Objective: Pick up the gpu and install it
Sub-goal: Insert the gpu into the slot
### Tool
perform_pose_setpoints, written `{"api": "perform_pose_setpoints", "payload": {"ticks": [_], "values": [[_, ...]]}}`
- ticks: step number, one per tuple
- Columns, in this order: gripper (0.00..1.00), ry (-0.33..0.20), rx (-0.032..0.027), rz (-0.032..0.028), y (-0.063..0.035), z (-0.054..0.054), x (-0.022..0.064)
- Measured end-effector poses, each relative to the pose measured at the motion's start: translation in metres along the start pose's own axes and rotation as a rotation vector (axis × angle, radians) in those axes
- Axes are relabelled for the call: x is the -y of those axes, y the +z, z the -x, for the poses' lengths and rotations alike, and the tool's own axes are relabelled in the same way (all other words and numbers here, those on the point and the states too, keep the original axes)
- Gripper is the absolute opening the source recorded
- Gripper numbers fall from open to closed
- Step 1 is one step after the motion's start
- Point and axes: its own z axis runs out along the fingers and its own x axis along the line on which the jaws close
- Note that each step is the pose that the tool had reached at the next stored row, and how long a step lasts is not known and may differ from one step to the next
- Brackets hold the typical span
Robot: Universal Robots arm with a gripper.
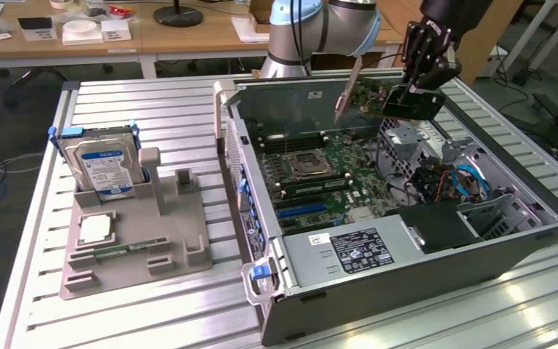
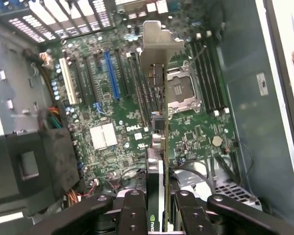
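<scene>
My gripper (image 1: 417,93) is shut on the gpu (image 1: 388,100), a green card with a dark heatsink and a long silver end bracket (image 1: 346,93). I hold it in the air over the far end of the open computer case (image 1: 395,291). In the wrist view the gpu (image 2: 159,147) shows edge-on between my black fingers (image 2: 132,211), its bracket (image 2: 157,49) pointing away over the motherboard (image 2: 108,134). It hangs above the board and touches nothing. A blue slot (image 2: 111,81) and a white slot (image 2: 67,81) lie to one side of the card's line.
The case lies on its side on a slatted metal table (image 1: 143,109), with its power supply (image 1: 357,251) at the near end. A grey fixture (image 1: 139,240) on the exterior view's left holds a hard drive (image 1: 104,163) and small parts. Desks stand behind.
</scene>
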Motion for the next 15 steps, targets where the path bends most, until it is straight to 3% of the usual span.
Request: {"api": "perform_pose_setpoints", "payload": {"ticks": [8, 14, 15], "values": [[0.27, -0.087, -0.0047, 0.0022, 0.0006, 0.0, 0.0], [0.27, -0.096, -0.005, 0.0022, 0.0009, 0.0, 0.0001], [0.27, -0.098, -0.0044, -0.0002, 0.0012, 0.0, 0.0001]]}}
